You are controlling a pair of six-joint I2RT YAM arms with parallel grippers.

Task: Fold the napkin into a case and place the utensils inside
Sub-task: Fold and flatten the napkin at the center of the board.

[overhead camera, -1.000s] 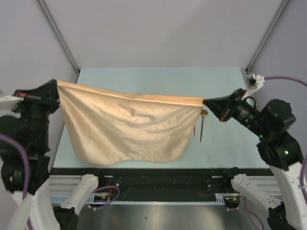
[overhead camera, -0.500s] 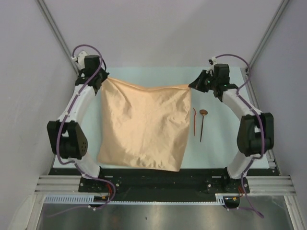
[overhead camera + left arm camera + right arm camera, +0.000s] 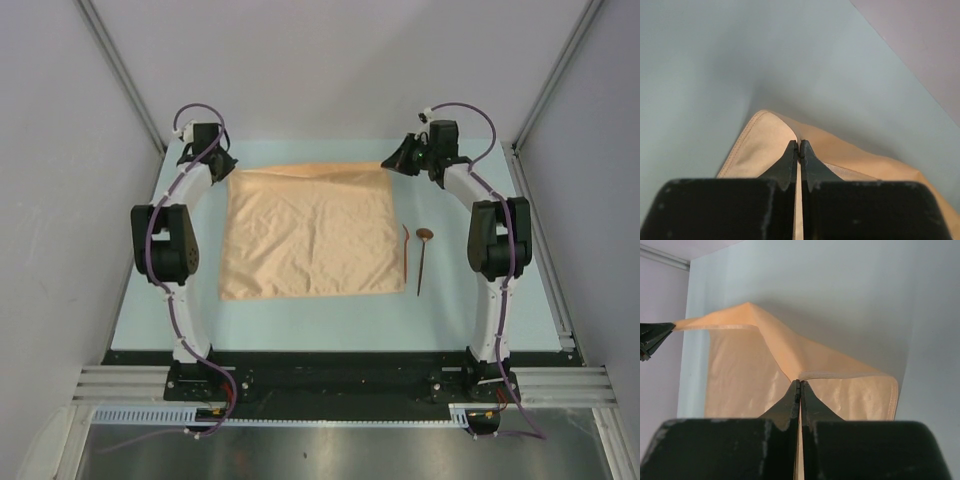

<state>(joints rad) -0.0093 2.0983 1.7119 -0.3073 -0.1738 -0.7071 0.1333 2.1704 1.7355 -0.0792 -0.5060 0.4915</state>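
Overhead, the napkin (image 3: pixel 308 240) lay spread nearly flat on the table (image 3: pixel 300 320), with its far edge lifted. The left gripper (image 3: pixel 226 168) was clamped on the far-left corner and the right gripper (image 3: pixel 390 165) on the far-right corner, fingers pinched together on the cloth. The 2 utensils, a spoon (image 3: pixel 421 262) and a stick (image 3: pixel 406 255), lay just right of the napkin, not touching it.

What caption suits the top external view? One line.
Left tool and right tool pinch far corners of a peach-orange cloth napkin; two reddish-brown wooden utensils lie beside it.
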